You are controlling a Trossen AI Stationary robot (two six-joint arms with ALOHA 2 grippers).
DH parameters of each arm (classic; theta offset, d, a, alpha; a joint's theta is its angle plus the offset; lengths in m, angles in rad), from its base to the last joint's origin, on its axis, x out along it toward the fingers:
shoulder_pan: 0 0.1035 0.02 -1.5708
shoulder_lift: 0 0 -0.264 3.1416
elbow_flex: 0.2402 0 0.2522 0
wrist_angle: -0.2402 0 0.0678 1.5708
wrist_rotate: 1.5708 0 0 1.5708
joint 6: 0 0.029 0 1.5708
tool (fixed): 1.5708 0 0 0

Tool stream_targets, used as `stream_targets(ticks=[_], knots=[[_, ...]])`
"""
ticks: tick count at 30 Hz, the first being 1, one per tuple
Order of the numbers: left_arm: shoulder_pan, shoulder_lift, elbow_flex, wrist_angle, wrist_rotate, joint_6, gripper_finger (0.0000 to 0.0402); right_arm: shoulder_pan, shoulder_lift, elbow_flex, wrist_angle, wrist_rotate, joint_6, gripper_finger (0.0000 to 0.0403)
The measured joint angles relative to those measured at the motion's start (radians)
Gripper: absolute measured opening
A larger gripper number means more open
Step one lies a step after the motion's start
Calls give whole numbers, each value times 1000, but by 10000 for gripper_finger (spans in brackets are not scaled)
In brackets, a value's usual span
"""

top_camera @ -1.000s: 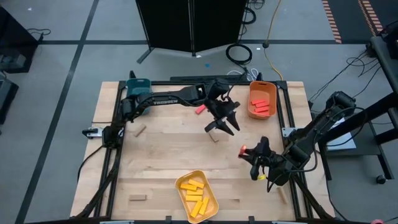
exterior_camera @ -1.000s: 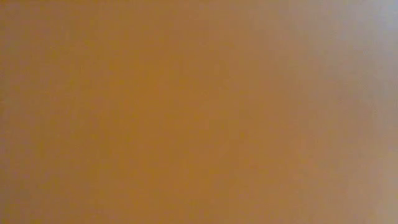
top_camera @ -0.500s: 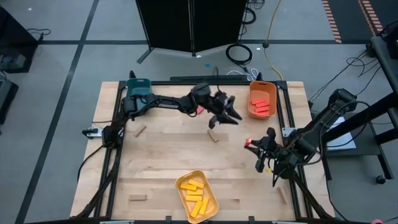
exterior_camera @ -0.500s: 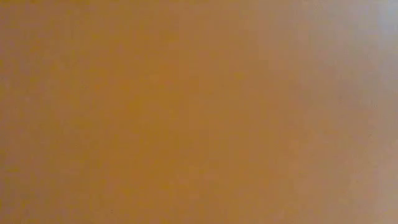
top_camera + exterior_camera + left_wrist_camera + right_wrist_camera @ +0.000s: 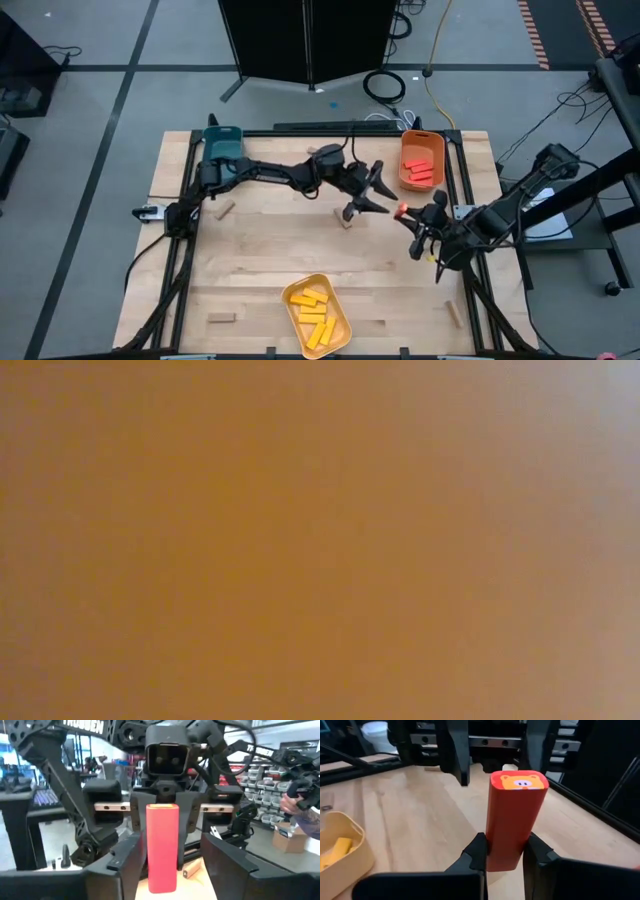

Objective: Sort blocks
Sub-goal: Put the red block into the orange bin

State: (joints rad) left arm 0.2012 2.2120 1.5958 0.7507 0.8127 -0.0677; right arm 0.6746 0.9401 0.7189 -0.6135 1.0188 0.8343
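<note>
My right gripper (image 5: 412, 222) is shut on a red block (image 5: 402, 210) above the table's right middle. The block's free end carries a pig sticker (image 5: 519, 781). My left gripper (image 5: 380, 192) is open and lies level, facing the right gripper. In the left wrist view its fingers (image 5: 125, 865) stand on either side of the red block (image 5: 162, 845), with a gap showing on both sides. A tan block (image 5: 345, 218) lies flat on the table below the left gripper. The low view shows only an orange-brown blur. My right gripper pinches the red block's lower end (image 5: 505, 857) between its two fingers, which lie across the block. They come from the table's right side, slanting slightly down. The block stands upright at the fingertips, sticker end up, and is lifted clear of the table.
An orange tray (image 5: 406, 178) with red blocks stands at the far right. A yellow tray (image 5: 343, 322) with yellow blocks sits at the near middle, and a teal tray (image 5: 222, 138) at the far left. Loose tan blocks lie on the table: one (image 5: 225, 210), another (image 5: 222, 320) and a third (image 5: 455, 313).
My left gripper has swung from slanting down to lying level and has gone slightly toward the table's right edge, toward the red block. My right gripper has carried the red block up and toward the far edge, meeting the left gripper. The tan block has stayed put.
</note>
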Motion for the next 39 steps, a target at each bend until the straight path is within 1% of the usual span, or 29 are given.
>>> stream_targets(ticks=[3,6,9,11,16,23,31,33,35,39], knots=[[-4,0,26,-69,-31,44,210,-30,0,0,1,-5,-25,23],[-15,0,31,-87,-73,85,213,-66,0,0,1,-6,-44,23],[-21,0,31,-86,-133,105,213,-104,0,0,4,-55,-64,23],[-21,0,31,-85,-149,107,213,-128,0,0,4,-82,-72,23],[-21,0,31,-88,-155,103,213,-169,1,0,23,-117,-108,23],[-21,0,31,-113,-159,103,213,-199,1,0,129,-188,-228,23],[-21,0,32,-113,-139,103,209,-224,1,0,132,-199,-229,23],[-21,0,31,-113,-137,103,197,-230,1,0,132,-212,-227,23],[-20,0,32,-112,-137,103,172,-232,1,0,131,-212,-223,23],[-18,0,32,-113,-137,105,95,-237,1,0,130,-211,-223,35]])
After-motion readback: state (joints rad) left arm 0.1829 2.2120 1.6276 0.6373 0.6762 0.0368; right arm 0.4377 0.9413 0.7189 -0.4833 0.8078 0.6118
